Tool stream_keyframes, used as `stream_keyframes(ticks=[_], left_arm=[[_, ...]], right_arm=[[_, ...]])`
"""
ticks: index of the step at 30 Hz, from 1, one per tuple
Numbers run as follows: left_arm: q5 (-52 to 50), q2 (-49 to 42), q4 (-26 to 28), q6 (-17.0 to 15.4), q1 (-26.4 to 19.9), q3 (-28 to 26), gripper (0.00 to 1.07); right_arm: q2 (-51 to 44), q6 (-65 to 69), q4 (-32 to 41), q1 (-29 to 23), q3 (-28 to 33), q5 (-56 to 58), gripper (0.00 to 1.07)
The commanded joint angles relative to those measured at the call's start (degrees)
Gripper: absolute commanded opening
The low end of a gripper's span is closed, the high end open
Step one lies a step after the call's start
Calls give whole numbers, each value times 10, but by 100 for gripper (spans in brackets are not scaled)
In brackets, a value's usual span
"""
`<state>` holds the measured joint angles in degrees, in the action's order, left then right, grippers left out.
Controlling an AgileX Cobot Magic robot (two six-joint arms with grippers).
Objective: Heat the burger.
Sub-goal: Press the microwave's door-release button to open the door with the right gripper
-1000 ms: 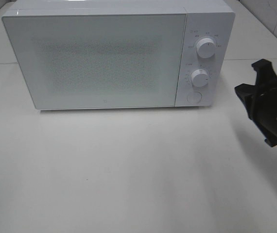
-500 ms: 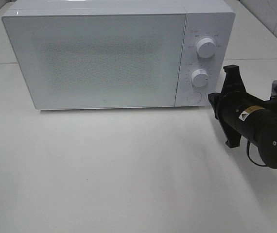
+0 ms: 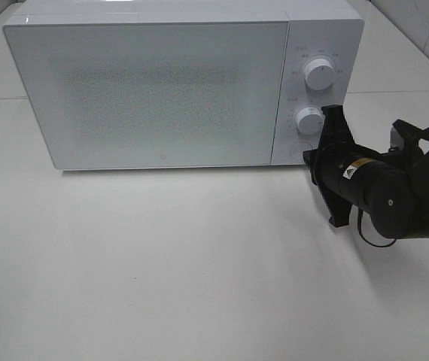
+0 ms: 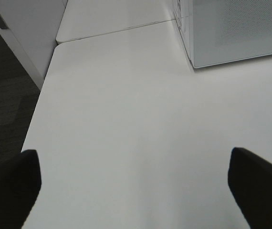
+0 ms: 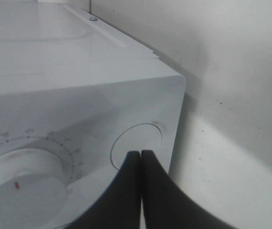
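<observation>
This is looking like a robotics test lab, not a home kitchen: a white microwave [image 3: 154,90] is sitting alone on bare white desks [image 3: 162,263] pushed edge to edge, a black robot arm [image 3: 403,199] is hovering at its right end, and dark office carpet [image 4: 2,109] is showing beside them.

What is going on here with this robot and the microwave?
The right tool, shut, points its tips at the round button below the two dials on the white microwave; whether it touches is unclear. The microwave's door is closed, and no burger is in view. The left tool hangs open over the table beside the microwave, holding nothing.
</observation>
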<state>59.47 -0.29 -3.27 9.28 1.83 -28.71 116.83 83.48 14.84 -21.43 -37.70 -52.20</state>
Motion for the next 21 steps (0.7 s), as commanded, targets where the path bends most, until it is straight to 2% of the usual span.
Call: stream_keyframes(ticks=[1, 21], left_arm=[[-6, -10, -2, -1, -2, 2, 101], [-7, -10, -3, -1, -2, 2, 101]], right_arm=[[13, 5, -9, -1, -18, 7, 0], [27, -3, -6, -1, -56, 11, 0]])
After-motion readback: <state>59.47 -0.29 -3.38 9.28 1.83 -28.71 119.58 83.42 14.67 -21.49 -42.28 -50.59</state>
